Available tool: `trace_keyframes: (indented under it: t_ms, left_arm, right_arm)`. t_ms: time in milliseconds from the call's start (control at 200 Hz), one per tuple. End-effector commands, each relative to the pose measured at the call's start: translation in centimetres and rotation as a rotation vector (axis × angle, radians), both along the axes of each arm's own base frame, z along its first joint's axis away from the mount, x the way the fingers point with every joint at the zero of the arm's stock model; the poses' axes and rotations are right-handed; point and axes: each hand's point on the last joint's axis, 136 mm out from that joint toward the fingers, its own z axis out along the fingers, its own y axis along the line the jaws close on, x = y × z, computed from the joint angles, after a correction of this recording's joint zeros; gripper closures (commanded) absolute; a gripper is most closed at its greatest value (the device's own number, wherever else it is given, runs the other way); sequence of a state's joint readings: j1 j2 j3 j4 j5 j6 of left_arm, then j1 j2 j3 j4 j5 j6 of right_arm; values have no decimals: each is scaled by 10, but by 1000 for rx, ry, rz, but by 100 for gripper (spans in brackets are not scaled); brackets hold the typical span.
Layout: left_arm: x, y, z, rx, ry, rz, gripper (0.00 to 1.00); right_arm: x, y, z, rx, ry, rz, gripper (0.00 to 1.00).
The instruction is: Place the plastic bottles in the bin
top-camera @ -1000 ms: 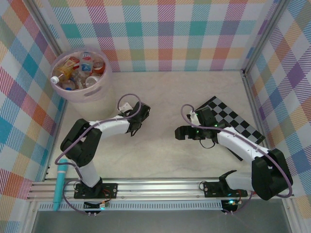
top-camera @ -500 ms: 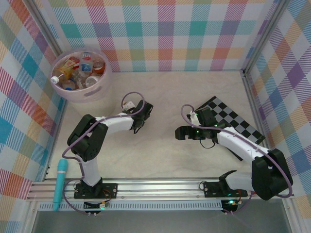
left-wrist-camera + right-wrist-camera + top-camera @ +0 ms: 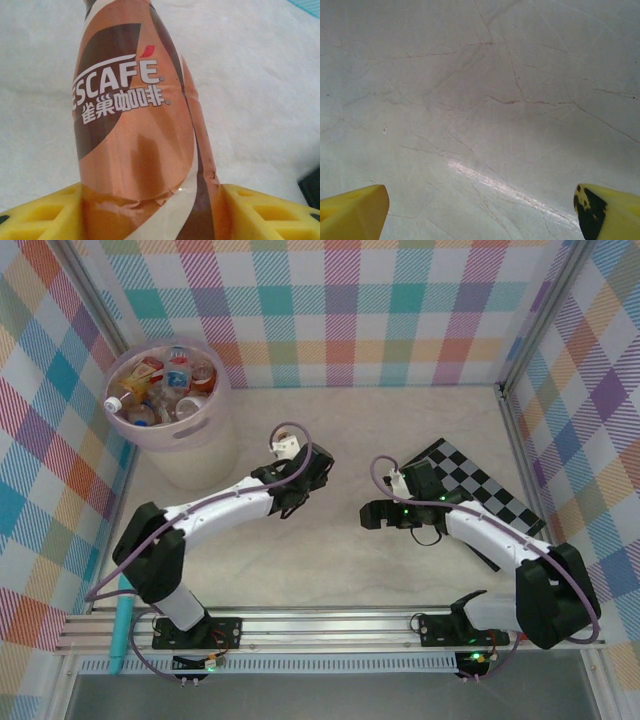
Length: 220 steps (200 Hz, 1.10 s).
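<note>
1. The brown bottle [image 3: 135, 150] has white capital letters reading "ESCAFÉ" across its copper-and-brown label. The start of the word is lost round the bottle's curve at the left, and a small red stroke forms the accent over the last letter.
2. Just below that word, on the same label, runs a line of white Chinese characters: "雀巢咖啡".
3. The labels on the bottles [image 3: 165, 385] in the tub [image 3: 215, 420] are too small to read from above.

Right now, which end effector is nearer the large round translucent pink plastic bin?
Left. The left end effector, gripping a brown plastic coffee bottle, sits right of the bin; the right end effector is farther right, mid-table.
</note>
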State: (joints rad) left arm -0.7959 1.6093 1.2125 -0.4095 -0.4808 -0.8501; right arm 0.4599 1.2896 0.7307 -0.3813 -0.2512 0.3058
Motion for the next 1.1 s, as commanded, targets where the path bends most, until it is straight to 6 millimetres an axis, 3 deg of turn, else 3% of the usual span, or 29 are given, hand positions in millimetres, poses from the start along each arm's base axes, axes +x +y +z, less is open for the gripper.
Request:
trace_keyframes:
  t_ms: [0,200,310,360,440,545,760,940,1095]
  left_arm:
    - [-21,13,43,161,-10,-150,41]
    - [-48,40,131,281,-70,-335,42]
    - [-62,56,178,186,-109,-452,42]
    - [-65,73,197,160,-139,-457,43]
    - [-61,115,223,163,-181,-359,44]
    - [-60,164,247,155,-236,-228,45]
    - [-43,250,261,144,-231,43,47]
    - [-13,298,251,110,-180,159,46]
    - [11,312,233,93,-132,158,46]
  right_arm:
    - [0,5,-3,8,-8,26,5]
    - [2,6,-4,13,-5,27,5]
    - [1,8,-6,23,2,27,5]
    - [1,9,-7,28,7,26,5]
    - [1,10,-8,33,11,27,5]
    - [0,7,-7,24,6,26,5]
    - [-2,8,-7,28,8,28,5]
    - [-3,6,-6,26,6,24,5]
    - [-4,6,-7,25,9,26,5]
